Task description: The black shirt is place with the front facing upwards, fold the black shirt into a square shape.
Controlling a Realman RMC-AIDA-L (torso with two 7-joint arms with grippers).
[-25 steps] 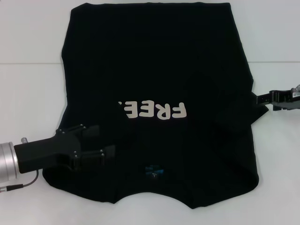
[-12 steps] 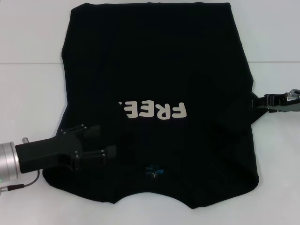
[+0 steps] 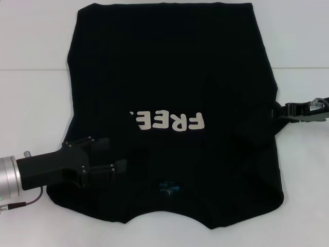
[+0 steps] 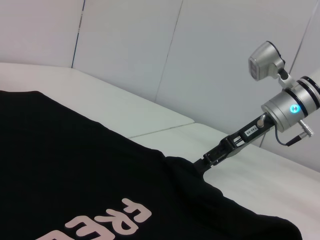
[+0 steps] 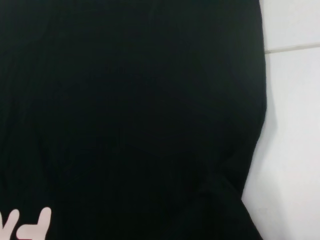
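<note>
The large black cloth short-sleeved shirt (image 3: pixel 175 77) lies spread on the white worktop (image 3: pixel 31 103), front side up, with the cream "FREE!" lettering (image 3: pixel 169 121) near its middle and a small blue mark (image 3: pixel 168 188) close to the collar at the near edge. Both sleeves look already folded in over the body, so the sides make almost straight lines.

The left pincer (image 3: pixel 121 167) comes in from the left at the near side and lies over the folded cloth; its black fingers (image 3: pixel 114 168) blend with the black cloth, so I cannot tell if it is open or closed.

The right pincer (image 3: pixel 275 112) is at the right edge of the shirt. In the left wrist view this pincer (image 4: pixel 202 162) is closed on a fold of the cloth, which rises a little toward it.
</note>
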